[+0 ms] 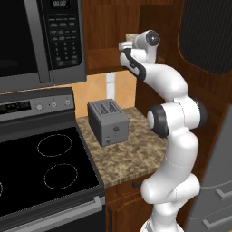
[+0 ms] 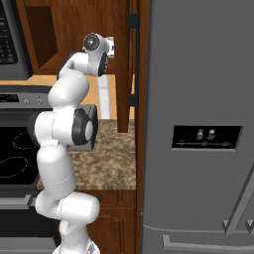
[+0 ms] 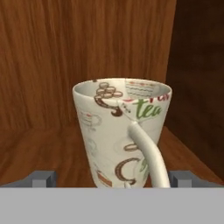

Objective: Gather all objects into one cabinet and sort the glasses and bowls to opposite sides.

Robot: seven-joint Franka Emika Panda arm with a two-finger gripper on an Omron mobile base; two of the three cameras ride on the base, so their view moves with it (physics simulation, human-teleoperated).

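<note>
one cream mug [image 3: 122, 135] sits dead ahead in the hand view, upright on the wooden floor of a cabinet [image 3: 52, 65], its handle [image 3: 148, 155] turned toward the camera and brown and green print across its side (the word "tea" reads on the outside just below the rim). the gripper [image 3: 114, 178] has its two fingertips [image 3: 43, 178] spread wide, one on each side of the mug's base, with wood showing between each tip and the mug, so nothing is pinched. from the left base view the white arm [image 1: 174, 136] reaches up into the open wood cabinet [image 1: 113, 27] beside the microwave [image 1: 43, 41], a sliver of the mug's rim peeking past the wrist. below: one grey toaster [image 1: 108, 121] on the speckled counter [image 1: 131, 156], one black stovetop [image 1: 43, 165] to its left. the right base view adds one grey refrigerator [image 2: 198, 124].
</note>
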